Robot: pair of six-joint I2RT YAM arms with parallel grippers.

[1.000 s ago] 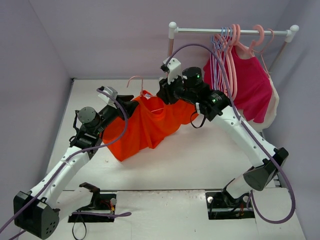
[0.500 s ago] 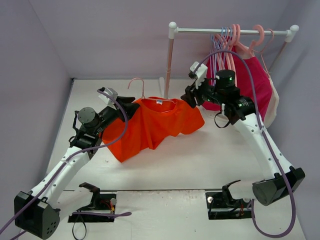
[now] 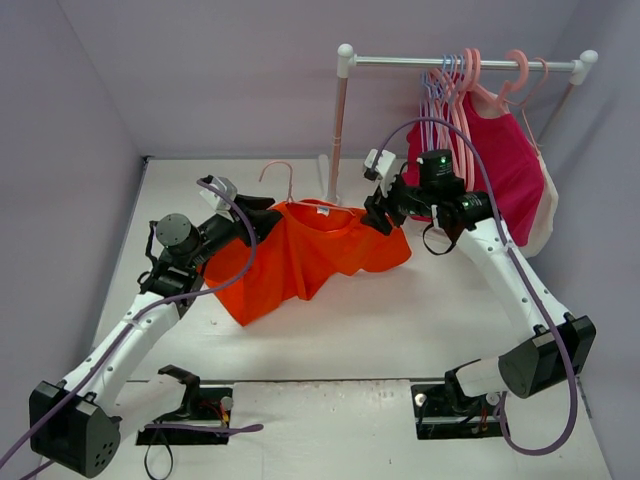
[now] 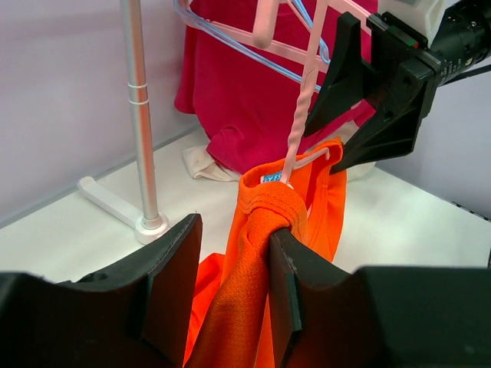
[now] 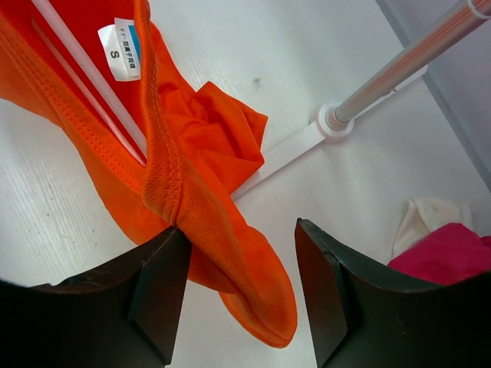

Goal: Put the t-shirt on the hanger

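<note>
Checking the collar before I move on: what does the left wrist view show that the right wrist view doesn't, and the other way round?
Left wrist only: the left hand clamped on a bunched fold of the bright orange cloth t-shirt, the thin pale pink plastic hanger with its stem rising from the collar, the right hand beside it. Right wrist only: the readable "S" on the white size label inside the neck, the hanger's arm beside it, that hand's fingers apart. Both: shirt, hanger, and the metal rack pole.
</note>
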